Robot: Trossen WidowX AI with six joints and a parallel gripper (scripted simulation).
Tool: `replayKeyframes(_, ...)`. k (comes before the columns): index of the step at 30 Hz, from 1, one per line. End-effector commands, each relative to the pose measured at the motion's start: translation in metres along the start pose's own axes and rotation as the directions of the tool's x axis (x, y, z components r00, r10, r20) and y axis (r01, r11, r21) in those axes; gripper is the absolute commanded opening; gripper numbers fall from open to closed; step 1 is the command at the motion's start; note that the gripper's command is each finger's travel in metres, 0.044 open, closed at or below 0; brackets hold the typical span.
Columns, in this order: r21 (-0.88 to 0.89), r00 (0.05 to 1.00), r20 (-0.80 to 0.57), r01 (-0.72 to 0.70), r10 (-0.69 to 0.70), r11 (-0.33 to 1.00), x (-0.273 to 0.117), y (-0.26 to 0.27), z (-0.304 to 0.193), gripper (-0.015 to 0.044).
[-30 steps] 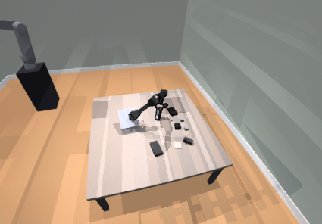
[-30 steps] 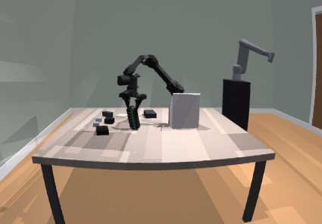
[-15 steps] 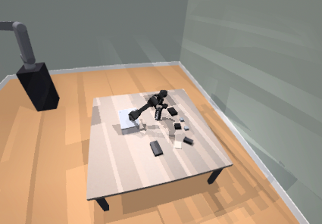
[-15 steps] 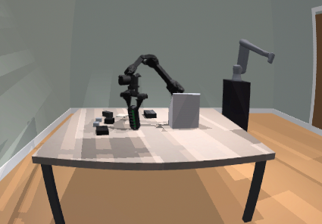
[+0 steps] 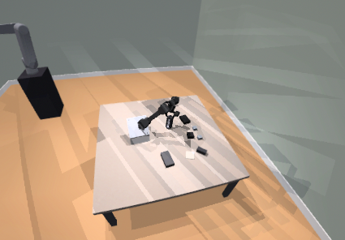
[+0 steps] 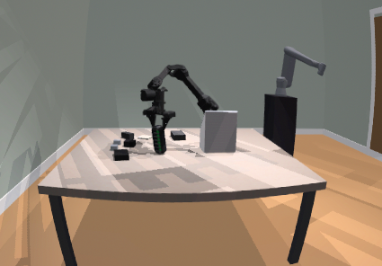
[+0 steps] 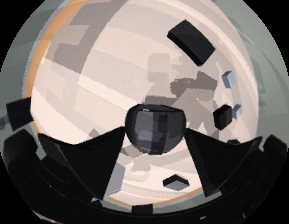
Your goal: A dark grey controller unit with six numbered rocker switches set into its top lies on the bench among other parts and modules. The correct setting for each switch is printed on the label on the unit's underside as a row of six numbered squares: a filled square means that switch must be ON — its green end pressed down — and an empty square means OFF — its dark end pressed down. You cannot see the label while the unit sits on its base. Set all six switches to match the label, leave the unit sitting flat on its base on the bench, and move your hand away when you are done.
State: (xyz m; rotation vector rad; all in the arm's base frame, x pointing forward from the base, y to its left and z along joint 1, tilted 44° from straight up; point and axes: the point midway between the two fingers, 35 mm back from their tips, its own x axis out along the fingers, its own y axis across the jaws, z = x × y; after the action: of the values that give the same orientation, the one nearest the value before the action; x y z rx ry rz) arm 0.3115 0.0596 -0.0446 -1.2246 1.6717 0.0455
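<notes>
The dark controller unit (image 5: 169, 122) (image 6: 159, 140) (image 7: 155, 135) stands on end, with its long side upright and slightly tilted. Its rocker side, with a row of green marks, faces the exterior view. The opposite face shows pale marks in the top view, too small to read. My gripper (image 6: 158, 126) (image 7: 155, 131) points down and is shut on the unit's upper end, one finger on each side. The lower end is at or just above the bench (image 5: 122, 178) (image 6: 248, 171); I cannot tell which. The individual switch positions cannot be read.
A pale box (image 5: 140, 139) (image 6: 221, 132) stands under the arm's base. A dark slab (image 5: 167, 159) (image 6: 178, 135), a white square (image 5: 190, 155), black blocks (image 5: 184, 119) (image 6: 120, 155) (image 7: 191, 42) and small blue-grey blocks (image 5: 200, 137) (image 7: 229, 80) lie around the unit.
</notes>
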Motion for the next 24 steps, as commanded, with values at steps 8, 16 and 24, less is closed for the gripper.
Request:
replayKeyframes(8, -0.003, 1.000, -0.004, 0.002, -0.002, 1.000, 0.000, 0.000, -0.007, 0.0337)
replayKeyframes(16, -0.004, 1.000, -0.004, 0.002, -0.002, 1.000, 0.000, 0.000, -0.018, 0.0337)
replayKeyframes(24, -0.004, 1.000, -0.005, 0.002, -0.002, 1.000, 0.001, 0.000, -0.024, 0.0337)
